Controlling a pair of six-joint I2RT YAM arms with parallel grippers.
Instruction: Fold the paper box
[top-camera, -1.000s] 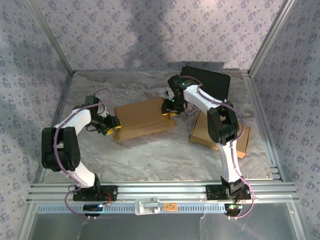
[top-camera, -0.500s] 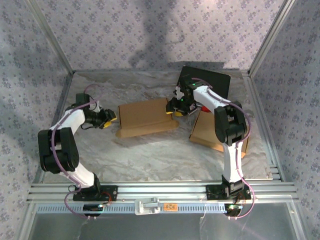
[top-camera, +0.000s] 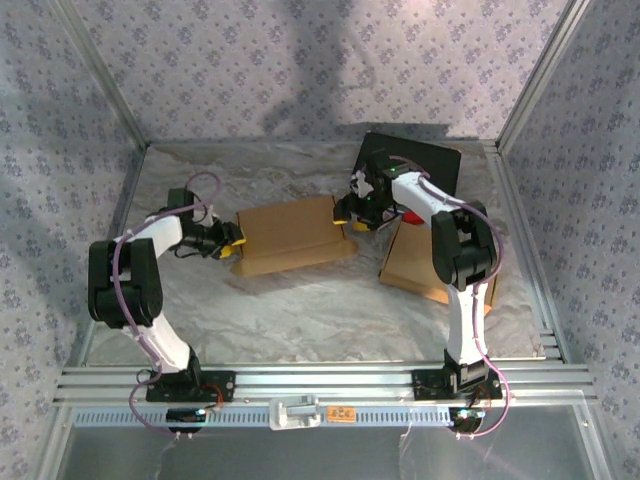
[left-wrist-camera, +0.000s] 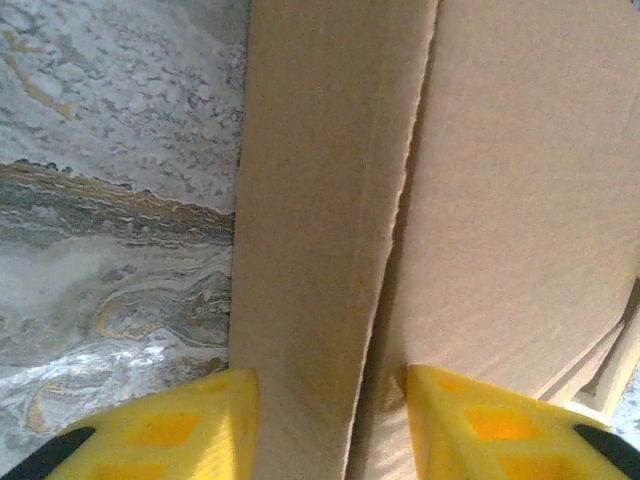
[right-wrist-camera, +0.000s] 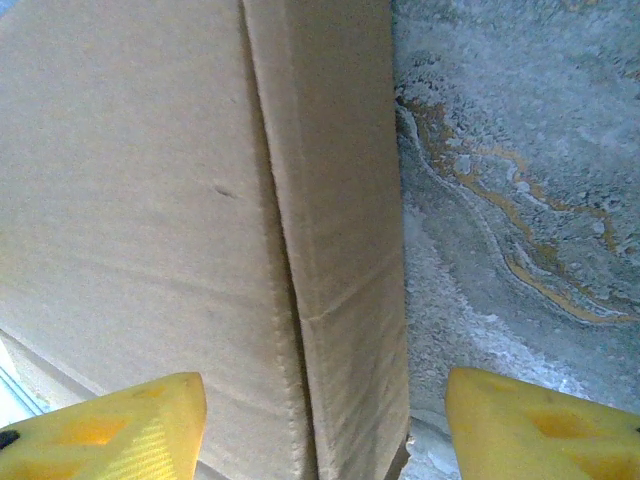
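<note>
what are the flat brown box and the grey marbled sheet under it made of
Flat brown box: looks like matte kraft cardboard, with a fibrous face, pressed creases and a ragged cut edge. Grey marbled sheet: likely a printed plastic or cloth cover, since it wrinkles and shines faintly; which one is unclear.

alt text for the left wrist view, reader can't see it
Two yellow fingertips of the left gripper sit at the bottom edge, either side of a folded strip of the brown cardboard box. Grey marbled table shows on the left.
</note>
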